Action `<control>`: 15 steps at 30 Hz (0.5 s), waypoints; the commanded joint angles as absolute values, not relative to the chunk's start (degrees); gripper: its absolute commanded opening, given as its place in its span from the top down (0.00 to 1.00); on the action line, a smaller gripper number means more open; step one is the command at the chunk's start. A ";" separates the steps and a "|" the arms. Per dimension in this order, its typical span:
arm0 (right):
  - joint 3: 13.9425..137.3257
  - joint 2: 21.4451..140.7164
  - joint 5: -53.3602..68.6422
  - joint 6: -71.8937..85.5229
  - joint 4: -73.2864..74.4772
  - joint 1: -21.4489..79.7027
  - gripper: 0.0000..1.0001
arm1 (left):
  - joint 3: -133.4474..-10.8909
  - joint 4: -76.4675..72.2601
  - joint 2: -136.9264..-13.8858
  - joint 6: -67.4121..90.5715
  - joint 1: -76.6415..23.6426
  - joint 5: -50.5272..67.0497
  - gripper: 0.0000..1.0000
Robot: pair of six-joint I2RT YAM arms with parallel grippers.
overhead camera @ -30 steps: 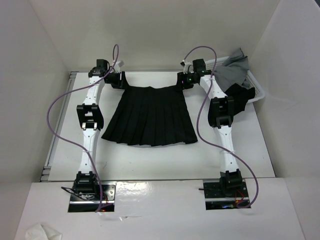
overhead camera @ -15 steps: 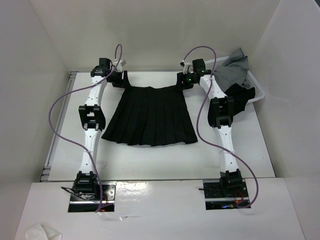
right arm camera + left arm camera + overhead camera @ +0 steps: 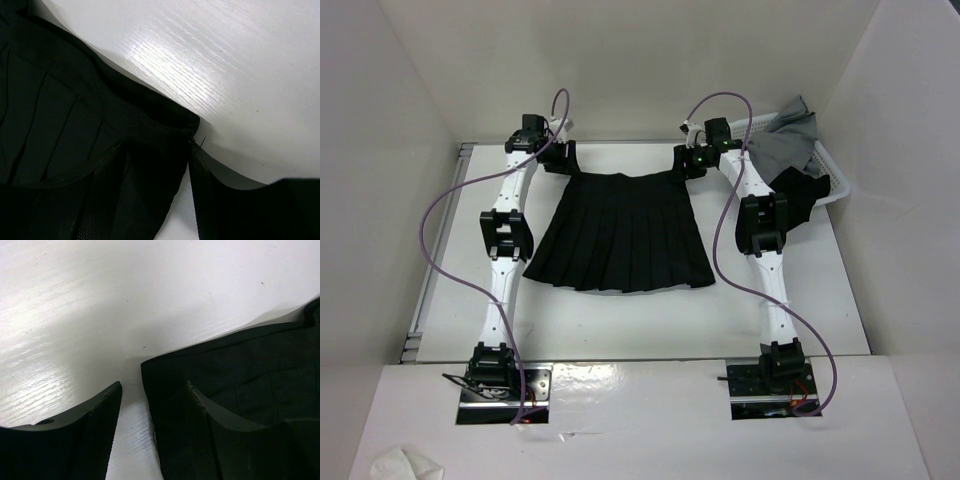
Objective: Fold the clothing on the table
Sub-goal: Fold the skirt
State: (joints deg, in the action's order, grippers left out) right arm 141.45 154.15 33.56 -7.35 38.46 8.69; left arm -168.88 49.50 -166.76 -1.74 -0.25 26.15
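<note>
Two spread pincers: left pincer point(image 3: 154, 390) and right pincer point(image 3: 159, 147) each straddle an upper waistband corner. Clothing point(image 3: 620, 235) looks thin, probably limp and light; pinch corners against surface point(image 3: 620, 320).

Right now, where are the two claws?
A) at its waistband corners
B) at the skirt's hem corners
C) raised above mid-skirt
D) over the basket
A: seen from above, the left claw and right claw sit at the two narrow far corners of the skirt, opposite the flared hem.
</note>
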 commanded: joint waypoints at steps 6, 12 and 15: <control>143.70 155.30 34.37 -7.91 40.96 9.67 0.43 | -168.13 53.70 -170.16 -2.72 -2.11 30.05 0.40; 143.70 155.30 34.37 -7.91 41.48 9.67 0.43 | -167.61 54.23 -171.21 -2.72 -2.72 32.17 0.43; 143.70 155.30 34.37 -7.91 41.48 9.67 0.43 | -167.61 54.23 -171.21 -2.72 -2.72 30.16 0.50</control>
State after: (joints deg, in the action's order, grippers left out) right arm 141.45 154.15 33.69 -7.35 38.63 8.71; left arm -168.88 49.87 -167.28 -1.80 -1.96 30.37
